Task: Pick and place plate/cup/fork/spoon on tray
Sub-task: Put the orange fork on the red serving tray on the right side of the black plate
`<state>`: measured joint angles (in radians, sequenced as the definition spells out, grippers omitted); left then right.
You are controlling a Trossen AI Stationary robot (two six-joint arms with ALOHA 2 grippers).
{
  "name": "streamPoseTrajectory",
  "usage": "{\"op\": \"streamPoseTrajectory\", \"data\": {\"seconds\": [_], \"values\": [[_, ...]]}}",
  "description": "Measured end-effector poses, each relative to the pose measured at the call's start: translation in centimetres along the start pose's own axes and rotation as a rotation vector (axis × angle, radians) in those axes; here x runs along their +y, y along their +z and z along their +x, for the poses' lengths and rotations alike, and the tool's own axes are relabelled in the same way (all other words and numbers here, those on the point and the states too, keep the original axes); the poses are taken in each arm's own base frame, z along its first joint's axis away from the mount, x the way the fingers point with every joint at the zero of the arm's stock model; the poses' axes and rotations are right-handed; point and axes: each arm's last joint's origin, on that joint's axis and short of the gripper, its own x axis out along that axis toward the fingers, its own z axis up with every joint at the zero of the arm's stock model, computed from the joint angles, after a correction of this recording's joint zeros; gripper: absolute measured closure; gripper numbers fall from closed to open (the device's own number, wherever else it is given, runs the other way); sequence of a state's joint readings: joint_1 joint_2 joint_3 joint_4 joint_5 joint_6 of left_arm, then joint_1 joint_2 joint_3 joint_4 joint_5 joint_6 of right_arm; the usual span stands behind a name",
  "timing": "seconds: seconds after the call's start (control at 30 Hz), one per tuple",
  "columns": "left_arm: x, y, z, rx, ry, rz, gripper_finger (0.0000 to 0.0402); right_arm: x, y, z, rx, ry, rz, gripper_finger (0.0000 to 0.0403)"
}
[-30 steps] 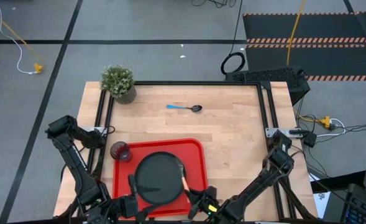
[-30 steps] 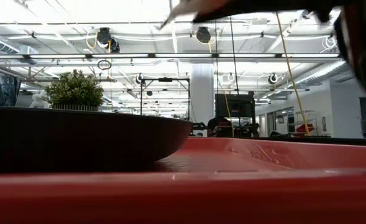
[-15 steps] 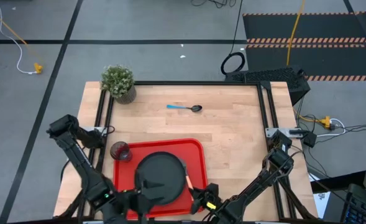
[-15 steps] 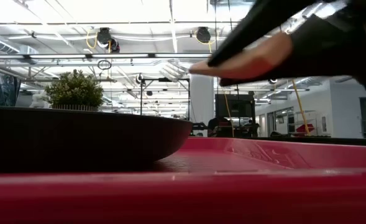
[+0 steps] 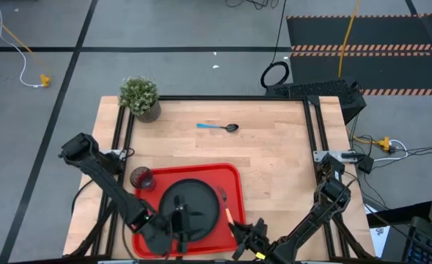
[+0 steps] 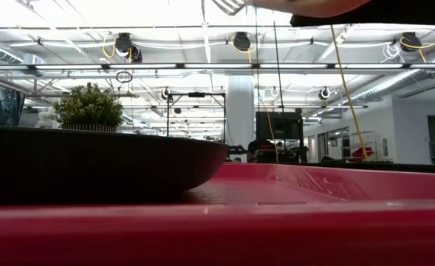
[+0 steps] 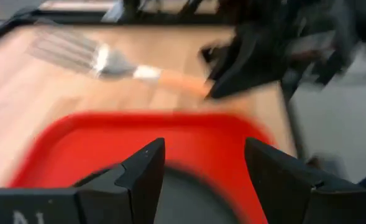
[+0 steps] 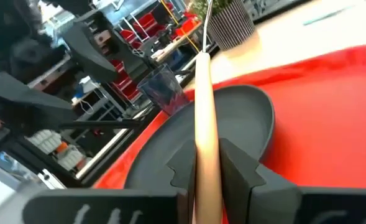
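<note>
Right gripper [image 8: 205, 177] jaws clamp the fork [image 8: 202, 93] by its smooth orange handle, metal tines raised over the glossy red tray [image 5: 234, 183] near the counter's [image 5: 274, 147] front edge; left gripper [image 7: 204, 165] jaws spread, empty, over the matte round plate [image 5: 201, 198].

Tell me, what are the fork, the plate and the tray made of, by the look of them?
Fork: the head looks like silvery metal, bright and shiny; the orange handle is smooth, probably plastic, though that is a guess.
Plate: matte black with no glare, possibly plastic or melamine; the look leaves it open.
Tray: bright red and slightly glossy with rounded moulded corners, most likely plastic.
</note>
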<state>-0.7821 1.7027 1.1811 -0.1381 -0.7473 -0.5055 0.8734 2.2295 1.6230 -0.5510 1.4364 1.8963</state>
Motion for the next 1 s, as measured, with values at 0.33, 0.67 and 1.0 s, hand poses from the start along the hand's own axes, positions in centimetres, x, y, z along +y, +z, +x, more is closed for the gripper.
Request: {"op": "streamPoseTrajectory", "data": {"seconds": [0.33,0.67,1.0], "values": [[1.6,0.2,2.1,-0.262,-0.276,-0.202,0.0179,0.3,0.3,-0.2,-0.124,0.042,-0.071,0.0368],[4.7,-1.2,2.5,-0.455,-0.387,-0.310,0.0179,2.5,3.3,-0.7,-0.130,0.036,-0.156,0.0367],[5.4,0.6,2.8,-0.539,-0.481,-0.266,0.0178,8.7,11.5,1.3,0.112,0.165,-0.292,0.0368]]}}
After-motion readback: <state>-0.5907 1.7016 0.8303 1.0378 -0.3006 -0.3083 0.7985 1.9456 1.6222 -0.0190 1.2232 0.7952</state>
